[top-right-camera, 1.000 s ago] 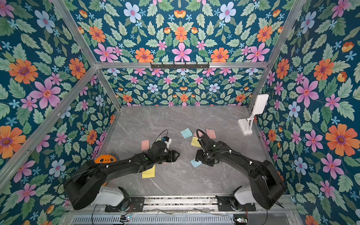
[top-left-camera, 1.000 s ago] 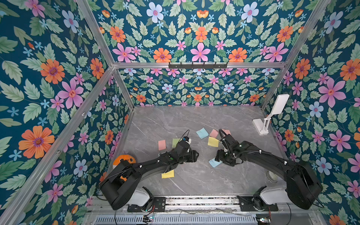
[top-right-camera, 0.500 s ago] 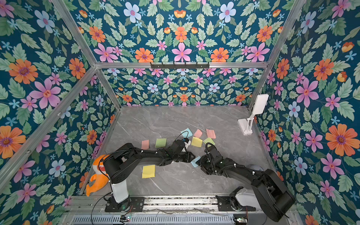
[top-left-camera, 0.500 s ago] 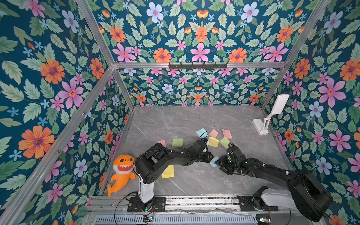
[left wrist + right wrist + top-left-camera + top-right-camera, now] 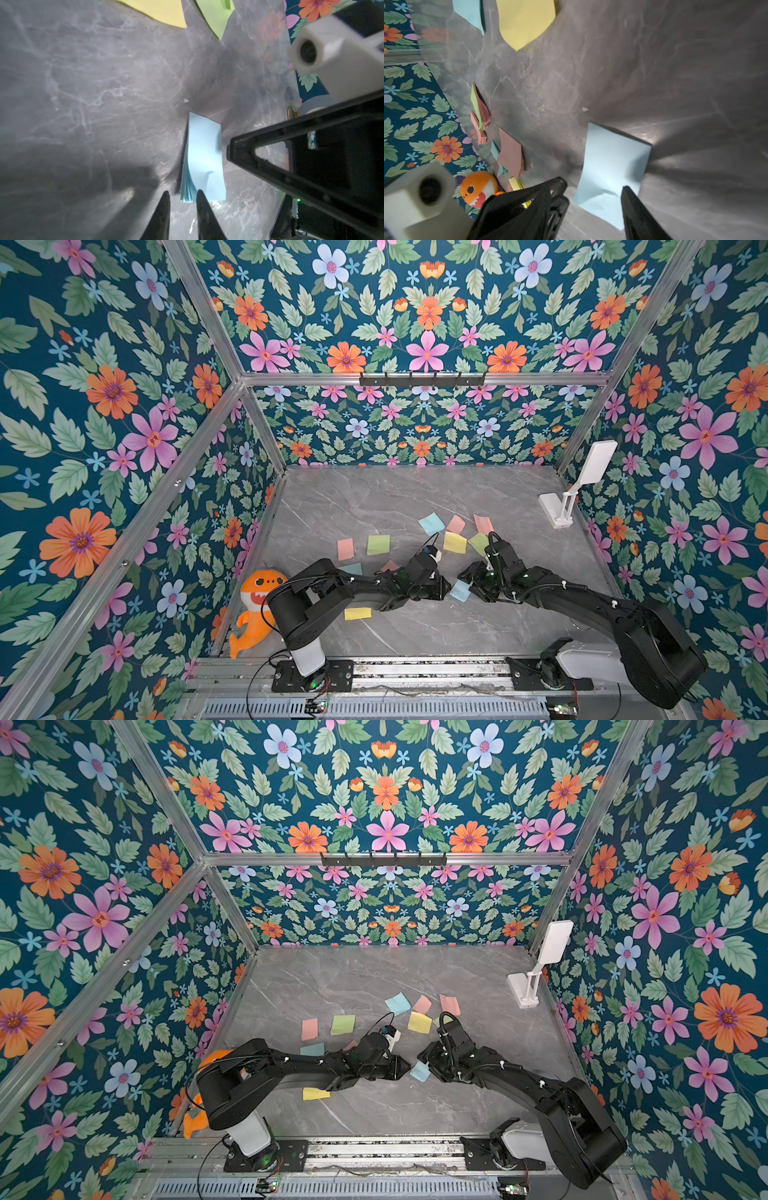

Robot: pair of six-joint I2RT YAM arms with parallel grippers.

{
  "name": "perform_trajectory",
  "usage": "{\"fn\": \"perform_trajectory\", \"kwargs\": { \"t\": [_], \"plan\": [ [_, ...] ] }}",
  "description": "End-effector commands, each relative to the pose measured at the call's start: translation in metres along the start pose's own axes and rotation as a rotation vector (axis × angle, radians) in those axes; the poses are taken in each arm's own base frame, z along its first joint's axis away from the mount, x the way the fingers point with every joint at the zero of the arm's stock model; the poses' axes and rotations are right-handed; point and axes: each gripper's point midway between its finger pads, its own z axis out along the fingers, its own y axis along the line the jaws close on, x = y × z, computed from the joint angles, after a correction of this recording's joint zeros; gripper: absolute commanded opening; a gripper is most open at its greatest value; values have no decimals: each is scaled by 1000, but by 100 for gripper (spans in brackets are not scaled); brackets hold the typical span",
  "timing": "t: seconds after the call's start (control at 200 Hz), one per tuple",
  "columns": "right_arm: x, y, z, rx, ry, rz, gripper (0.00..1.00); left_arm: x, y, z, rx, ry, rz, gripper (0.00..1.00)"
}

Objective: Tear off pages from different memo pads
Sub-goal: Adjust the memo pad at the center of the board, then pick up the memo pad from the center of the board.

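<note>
We are seeing the left fingers (image 5: 202, 207) astride a fanned corner of the blue pad (image 5: 204, 153); grip cannot be told. The right fingers (image 5: 633, 207) are resting released, one tip on that pad.

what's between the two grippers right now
A light blue memo pad lies between the left gripper and the right gripper, seen in both top views.

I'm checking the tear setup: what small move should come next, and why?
Probably close the left end effector on the blue memo pad at its fanned edge: the tips straddle it with a gap, and the open right end effector brackets the curled top page.
</note>
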Motion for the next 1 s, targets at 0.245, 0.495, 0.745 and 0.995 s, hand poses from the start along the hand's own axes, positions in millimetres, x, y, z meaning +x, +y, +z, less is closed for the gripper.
{"fn": "perform_trajectory", "kwargs": {
  "t": [0.245,0.495,0.745,0.995],
  "plan": [
    [21,-33,-1,52,70,15,53,-16,4,26,-52,34,74,27],
    [24,-23,10,-44,88,44,39,6,7,28,-20,85,35,18],
    [23,-17,10,-60,90,25,20,21,17,22,-10,88,-30,9],
    [24,-12,3,-57,91,-51,3,4,11,4,-11,28,-13,7]
  ]
}}
